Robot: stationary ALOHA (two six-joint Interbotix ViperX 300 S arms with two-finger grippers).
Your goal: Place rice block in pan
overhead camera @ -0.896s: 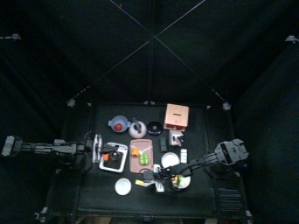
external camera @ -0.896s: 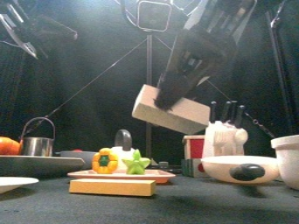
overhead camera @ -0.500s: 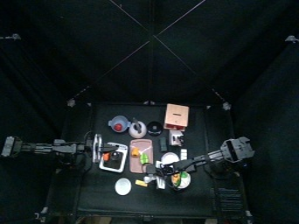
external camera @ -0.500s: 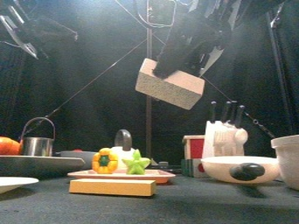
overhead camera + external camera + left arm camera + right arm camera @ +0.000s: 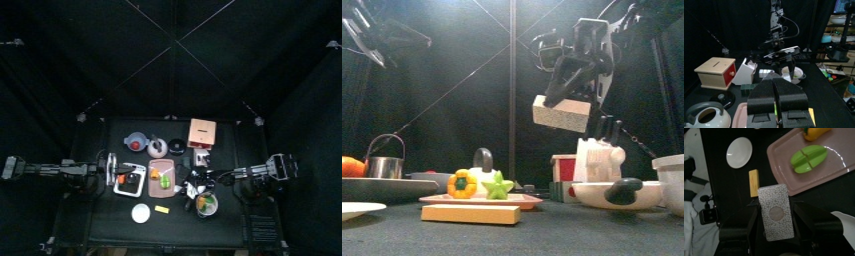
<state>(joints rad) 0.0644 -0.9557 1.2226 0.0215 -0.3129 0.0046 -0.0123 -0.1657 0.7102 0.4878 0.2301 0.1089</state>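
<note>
The rice block (image 5: 563, 113), a pale speckled slab, hangs in the air with my right gripper (image 5: 572, 92) shut on it. The right wrist view shows the rice block (image 5: 776, 218) lengthwise between the two jaws, above the black table beside the pink tray (image 5: 784, 178). From above, the right gripper (image 5: 201, 182) is over the table's front middle. A shallow dark pan (image 5: 396, 186) lies low at the far left, well apart from the block. My left gripper (image 5: 776, 97) is shut and empty, resting over the table's left side.
On the pink tray (image 5: 482, 201) lie a green starfruit (image 5: 811, 157) and other toy food. Around it are a yellow block (image 5: 753, 183), a white plate (image 5: 739, 152), a white bowl (image 5: 616, 192), a knife block (image 5: 596, 155), a kettle (image 5: 704, 112), a small pot (image 5: 385, 162) and a wooden box (image 5: 716, 70).
The right gripper has carried the rice block to the right in the front view and a little up, drawing back from the table's front edge. The left arm has not moved.
</note>
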